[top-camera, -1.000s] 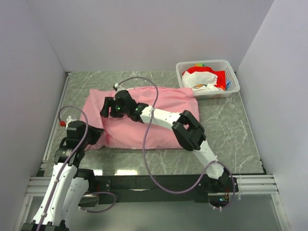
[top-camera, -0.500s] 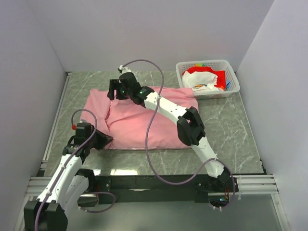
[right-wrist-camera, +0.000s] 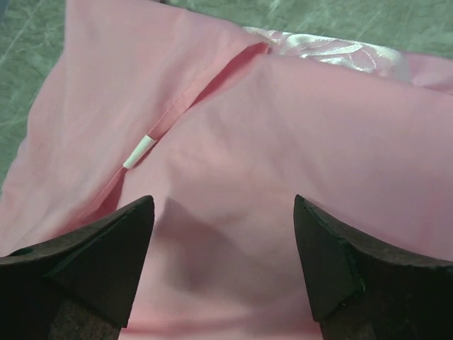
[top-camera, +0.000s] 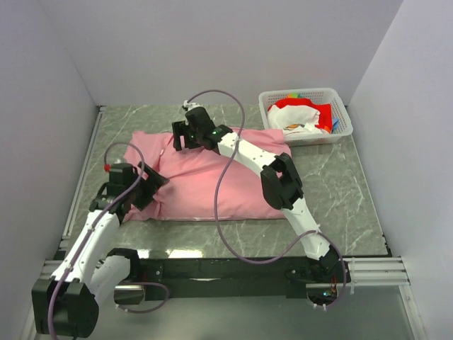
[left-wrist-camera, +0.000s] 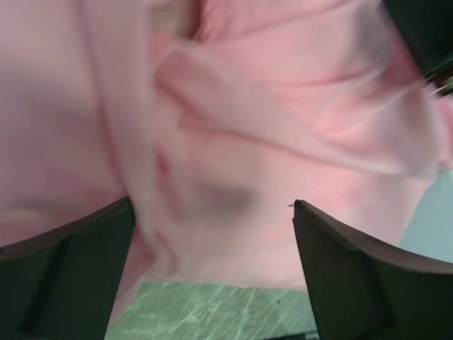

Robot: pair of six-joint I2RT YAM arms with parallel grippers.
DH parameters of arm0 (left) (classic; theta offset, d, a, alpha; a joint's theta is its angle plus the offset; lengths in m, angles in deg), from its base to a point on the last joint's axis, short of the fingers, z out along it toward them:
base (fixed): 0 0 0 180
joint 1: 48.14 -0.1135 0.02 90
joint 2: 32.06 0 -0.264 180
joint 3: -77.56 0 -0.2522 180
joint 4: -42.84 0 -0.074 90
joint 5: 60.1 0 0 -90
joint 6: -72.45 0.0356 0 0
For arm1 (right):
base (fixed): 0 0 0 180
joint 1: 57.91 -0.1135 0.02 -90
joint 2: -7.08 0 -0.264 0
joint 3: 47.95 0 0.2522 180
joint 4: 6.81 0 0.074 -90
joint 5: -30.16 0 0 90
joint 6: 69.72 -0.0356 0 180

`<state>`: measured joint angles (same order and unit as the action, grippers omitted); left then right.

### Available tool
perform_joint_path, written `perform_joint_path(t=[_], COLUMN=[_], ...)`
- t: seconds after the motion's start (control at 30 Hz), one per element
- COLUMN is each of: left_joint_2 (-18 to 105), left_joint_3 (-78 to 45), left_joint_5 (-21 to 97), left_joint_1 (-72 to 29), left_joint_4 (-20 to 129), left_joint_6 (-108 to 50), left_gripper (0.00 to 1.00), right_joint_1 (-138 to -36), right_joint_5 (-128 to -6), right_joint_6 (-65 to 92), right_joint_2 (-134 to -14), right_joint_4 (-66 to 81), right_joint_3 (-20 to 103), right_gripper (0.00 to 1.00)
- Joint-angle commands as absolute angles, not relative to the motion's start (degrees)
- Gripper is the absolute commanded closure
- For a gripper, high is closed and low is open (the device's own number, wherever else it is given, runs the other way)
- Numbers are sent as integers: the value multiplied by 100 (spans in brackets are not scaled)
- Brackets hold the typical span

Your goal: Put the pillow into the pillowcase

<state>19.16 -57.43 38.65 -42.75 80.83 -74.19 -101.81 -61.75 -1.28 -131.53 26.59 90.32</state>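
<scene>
Pillowcase (top-camera: 191, 193) lies beneath the released right pincer (top-camera: 181, 139), its near-left corner beside the released left pincer (top-camera: 151, 185)

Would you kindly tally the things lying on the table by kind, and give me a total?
Pillowcase, pink: 1
Pillow, only a white sliver showing at the case's opening: 1
Basket, white, holding cloths heaped too closely to count: 1
Total: 3, leaving the heap aside
</scene>
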Motion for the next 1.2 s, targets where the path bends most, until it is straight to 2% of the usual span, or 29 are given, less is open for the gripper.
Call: perform_joint_path(t=[0.0, 0.03, 0.17, 0.23, 0.37, 0.5, 0.67, 0.8, 1.17], left_joint_2=[1698, 1812, 2313, 2453, 2314, 2270, 2217, 2217, 2314], left_joint_3=[-4546, -4108, -3078, -2752, -2768, -2935, -3435, -3603, -3691], left_joint_5=[2999, 3007, 3008, 3008, 3148, 3323, 3825, 3571, 3192], left_joint_1=[-4287, -4287, -4287, -4269, -4225, -4172, -4059, -3742, -3425], left_joint_4=[8613, 8648, 8981, 9018, 8702, 8517, 7990, 7779, 7357], left_joint_6=[-6556, -6440, -6009, -5860, -5675, -5394, -5279, -5349, -5340], left_gripper=[1, 1, 1, 1, 1, 0, 1, 1, 0], right_joint_1=[-10203, -10203, -10063, -9923, -9738, -9588, -9553, -9518, -9509], right_joint_5=[-6020, -5863, -5545, -5379, -5054, -4728, -4429, -4437, -4420], right_joint_6=[183, 183, -45, -299, -625, -881, -1144, -1259, -978], right_joint_2=[-11836, -11652, -10144, -9456, -7298, -5720, -4305, -3995, -4354], right_joint_4=[2953, 2989, 2998, 2788, 2269, 2215, 2426, 2479, 2576], right_joint_3=[9317, 9256, 8379, 7343, 5278, 3267, 1857, 1223, 1371], right_gripper=[7, 1, 0, 0, 0, 0, 0, 0, 0])
